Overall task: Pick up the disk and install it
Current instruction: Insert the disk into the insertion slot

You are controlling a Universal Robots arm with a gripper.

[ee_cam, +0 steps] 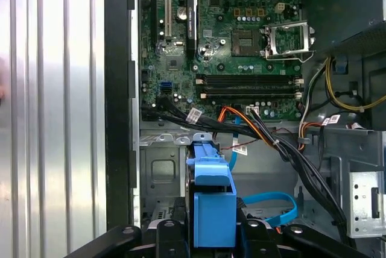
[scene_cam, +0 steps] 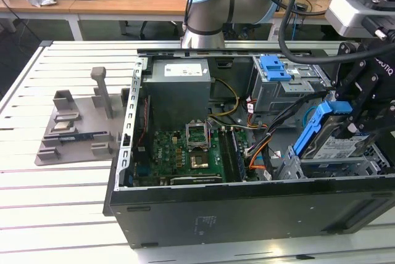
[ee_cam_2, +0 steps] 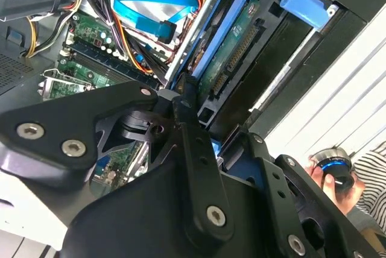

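The disk [scene_cam: 338,145] is a silver-grey drive with a blue-and-white label and blue side rails. It is tilted over the metal drive bay [scene_cam: 295,166] at the exterior view's right end of the open computer case [scene_cam: 247,205]. My black gripper [scene_cam: 353,118] comes down from above and is part open around it. In the first wrist view a blue rail of the disk [ee_cam: 211,201] stands between the fingers of my gripper [ee_cam: 208,229]. The second wrist view looks at the green circuit-board underside of the disk [ee_cam_2: 232,44], just past my gripper [ee_cam_2: 211,131].
Inside the case lie the green motherboard [scene_cam: 188,150], a grey power supply [scene_cam: 179,88], a drive cage with a blue bracket [scene_cam: 274,66] and loose cables [ee_cam: 259,128]. A grey fixture [scene_cam: 77,122] sits on the slatted table. A hand [ee_cam_2: 329,176] holds a round knob.
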